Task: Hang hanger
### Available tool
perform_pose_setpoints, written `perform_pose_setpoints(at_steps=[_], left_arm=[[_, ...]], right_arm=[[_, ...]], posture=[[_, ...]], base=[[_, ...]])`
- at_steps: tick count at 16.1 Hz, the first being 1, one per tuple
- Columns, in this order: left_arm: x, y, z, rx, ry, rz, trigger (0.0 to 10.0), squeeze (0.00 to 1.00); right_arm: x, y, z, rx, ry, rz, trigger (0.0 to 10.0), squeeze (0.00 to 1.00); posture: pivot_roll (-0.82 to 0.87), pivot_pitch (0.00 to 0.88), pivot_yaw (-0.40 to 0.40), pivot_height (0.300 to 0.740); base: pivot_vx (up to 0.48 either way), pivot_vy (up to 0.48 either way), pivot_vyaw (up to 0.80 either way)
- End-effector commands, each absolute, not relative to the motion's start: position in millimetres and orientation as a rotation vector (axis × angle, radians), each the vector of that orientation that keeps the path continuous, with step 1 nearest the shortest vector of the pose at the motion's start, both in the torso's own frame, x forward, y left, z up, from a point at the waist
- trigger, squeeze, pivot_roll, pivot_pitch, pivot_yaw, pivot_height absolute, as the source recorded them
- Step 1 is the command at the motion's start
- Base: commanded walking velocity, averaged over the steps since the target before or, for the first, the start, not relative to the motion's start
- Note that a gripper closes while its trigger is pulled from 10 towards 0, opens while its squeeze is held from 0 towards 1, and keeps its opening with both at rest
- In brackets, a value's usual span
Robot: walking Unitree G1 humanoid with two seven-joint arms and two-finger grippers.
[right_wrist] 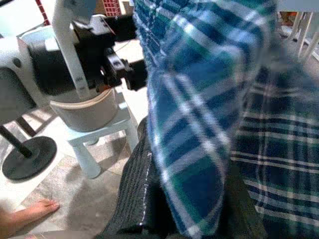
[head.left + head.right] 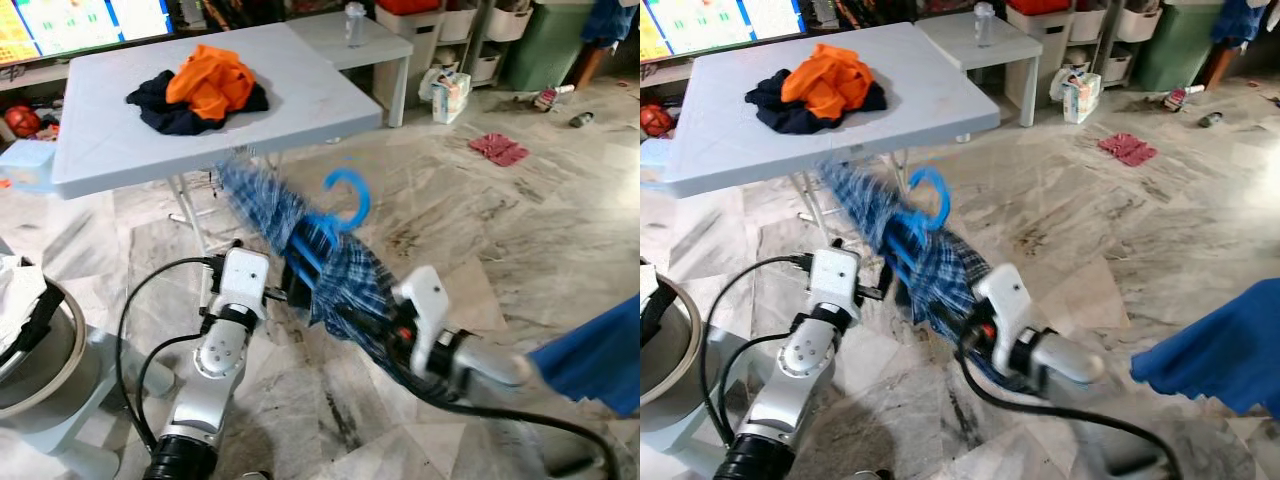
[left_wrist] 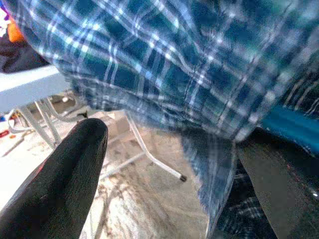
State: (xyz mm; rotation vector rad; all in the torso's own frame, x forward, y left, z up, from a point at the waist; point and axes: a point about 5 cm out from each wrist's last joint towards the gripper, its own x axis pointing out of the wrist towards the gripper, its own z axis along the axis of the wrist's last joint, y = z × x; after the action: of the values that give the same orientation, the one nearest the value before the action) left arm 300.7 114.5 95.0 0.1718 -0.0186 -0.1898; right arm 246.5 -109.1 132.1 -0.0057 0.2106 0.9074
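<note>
Left arm: the left gripper [image 2: 290, 285] sits low in front of me, reaching into the plaid shirt [image 2: 340, 275]; one black finger [image 3: 60, 184] shows apart from the other with cloth between, but I cannot tell whether they press on anything.
Right arm: the right gripper [image 2: 375, 325] comes in from the other side, its fingers buried under the shirt folds; whether they are apart or together I cannot tell.
Hanger: the blue hanger [image 2: 345, 205] is inside the shirt, held up between the two arms, its hook standing free above the collar and pointing toward the table.
Risk, slipping: the shirt hangs bunched and lopsided, so I judge it could slide off one shoulder of the hanger if the arms tilt or pull apart.
Risk, snagging: loose cloth trails near the folding table [image 2: 300, 110] legs and the black cable [image 2: 150, 300] by the left arm; a swing could catch either.
Risk, no rail: I see no rod or hook to hang it on from here, so the robot likely has to turn or walk while carrying.
Edges: the table edge is just beyond the hook; a grey pot on a small stool [image 2: 90, 370] stands near the left arm.
Open room: the marble floor [image 2: 500, 240] to the right is mostly bare, apart from a red rag [image 2: 497, 149] well away.
Person: a bare foot rests on the floor and a blue sleeve [image 2: 600, 355] is near the right arm, so that side needs care.
</note>
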Motion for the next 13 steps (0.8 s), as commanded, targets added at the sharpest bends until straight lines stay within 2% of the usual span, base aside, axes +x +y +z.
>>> perform_pose_setpoints(at_steps=[1, 3, 4, 5, 10, 13], left_arm=[[302.1, 111.6, 97.4, 0.182, -0.030, -0.213, 10.0, 0.00], [300.4, 106.7, 95.0, 0.182, -0.018, -0.249, 10.0, 0.00], [299.2, 105.9, 93.0, 0.176, -0.012, -0.259, 6.9, 0.00], [298.2, 106.5, 92.6, 0.169, -0.013, -0.263, 0.0, 0.00], [298.5, 112.0, 89.9, 0.149, 0.003, -0.249, 0.0, 0.00], [297.3, 108.8, 87.7, 0.147, 0.018, -0.293, 0.0, 0.00]], right_arm=[[242.3, -108.5, 138.3, -0.021, 0.203, 0.966, 10.0, 0.00], [244.7, -114.6, 133.9, -0.066, 0.231, 0.956, 10.0, 0.00], [241.0, -113.1, 133.9, -0.073, 0.247, 0.999, 10.0, 0.00], [235.6, -114.9, 130.7, -0.109, 0.286, 1.042, 10.0, 0.00], [227.3, -128.2, 127.0, -0.170, 0.360, 1.115, 10.0, 0.00], [233.0, -146.7, 121.7, -0.288, 0.404, 1.081, 10.0, 0.00]], posture=[[-0.07, 0.070, 0.006, 0.740], [-0.07, 0.068, 0.006, 0.740], [-0.07, 0.068, 0.006, 0.740], [-0.07, 0.068, 0.006, 0.740], [-0.07, 0.067, 0.006, 0.740], [-0.07, 0.070, 0.011, 0.740]], base=[[0.000, 0.000, 0.00], [0.000, 0.000, 0.00], [0.000, 0.000, 0.00], [0.000, 0.000, 0.00], [0.000, 0.000, 0.00], [0.000, 0.000, 0.00]])
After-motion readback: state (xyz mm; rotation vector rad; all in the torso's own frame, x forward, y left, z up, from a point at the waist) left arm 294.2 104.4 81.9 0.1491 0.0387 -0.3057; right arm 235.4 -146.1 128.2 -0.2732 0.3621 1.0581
